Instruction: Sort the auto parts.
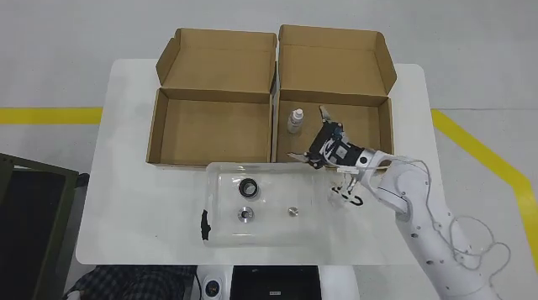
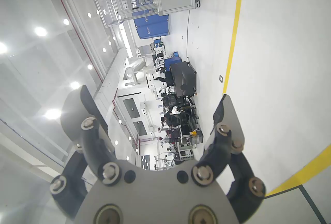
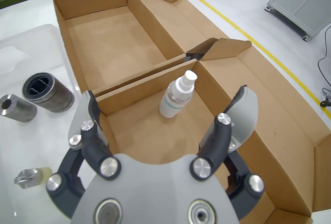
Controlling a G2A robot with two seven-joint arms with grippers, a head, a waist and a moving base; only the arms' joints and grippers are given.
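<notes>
Right of centre from above, my right gripper (image 1: 309, 135) hangs spread, empty, over the box (image 1: 370, 123) holding the upright bottle (image 1: 295, 120). Three parts (image 1: 249, 188) lie in the tray (image 1: 277, 191), smallest indistinct. Left gripper (image 2: 155, 94) spread.

Over the right cardboard box (image 1: 370, 128) the right gripper (image 1: 309, 134) hangs with jaws spread, the box's near wall beneath it. An upright spray bottle (image 3: 178, 95) stands ahead, close to the double wall shared with the left cardboard box (image 1: 210, 132). Bare cardboard stretches beyond the bottle — and across the left box. Opened lids (image 1: 223, 60) lean back behind both — metal parts (image 3: 47, 93) dot the clear tray (image 1: 269, 228).
</notes>
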